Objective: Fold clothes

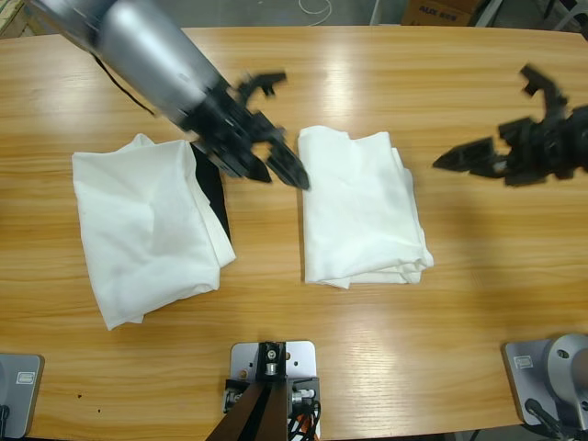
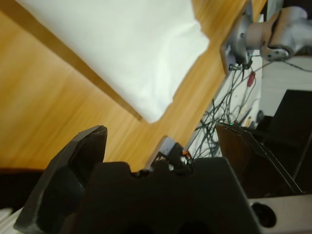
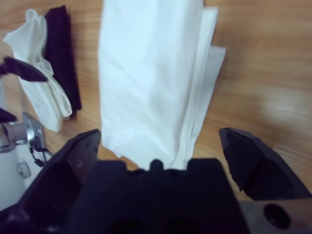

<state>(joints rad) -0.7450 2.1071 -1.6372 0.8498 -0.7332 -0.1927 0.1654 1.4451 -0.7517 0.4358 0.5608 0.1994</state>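
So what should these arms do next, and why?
Probably bring both arms to the middle shirt's sides to grasp it. The middle shirt already lies folded flat, the other shirt sits bundled on a dark cloth, and both the left gripper and the right gripper hang open above the table, holding nothing.

Glossy wooden table (image 1: pixel 386 83); cardboard box (image 1: pixel 441 11) behind it.

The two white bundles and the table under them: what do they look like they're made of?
The folded white bundle in the middle and the looser one beside it look like soft, matte woven or knit cloth, likely cotton: they crease, sag and stack in thin layers. The table looks like varnished wood or wood-look laminate: streaky orange-brown grain with glossy light reflections.
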